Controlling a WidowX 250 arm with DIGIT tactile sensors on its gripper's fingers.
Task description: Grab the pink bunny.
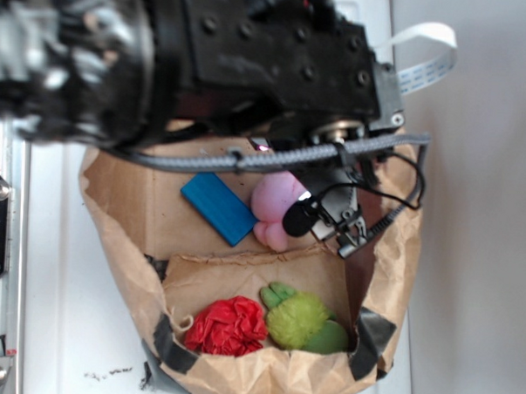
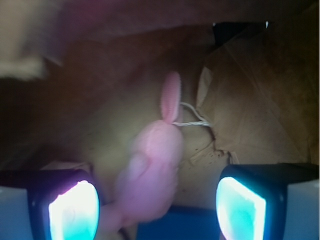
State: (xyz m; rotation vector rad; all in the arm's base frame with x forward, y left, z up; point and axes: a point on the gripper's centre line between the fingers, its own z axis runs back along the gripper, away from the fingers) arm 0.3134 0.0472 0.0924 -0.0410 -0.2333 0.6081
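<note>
approach looks still under way, grasp not yet made. tool [image 2: 157, 210] is spread wide in the wrist view, with the pink bunny [image 2: 152, 175] lying between the two fingers [image 2: 72, 210], neither pad visibly touching it. bunny sits on the brown paper bag [image 1: 123, 200] just beside the blue block [image 1: 217, 208]; its ear and white loop [image 2: 192, 117] point away from the tool. left, by my read: lower to the bunny, close on the body, then lift.

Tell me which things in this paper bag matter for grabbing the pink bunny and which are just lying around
Part of the job:
- pink bunny
- gripper, open, one finger on each side of the bunny

Just lying about:
- blue block
- red ruffled ball
- green plush toy
- brown paper bag holding it all
</note>
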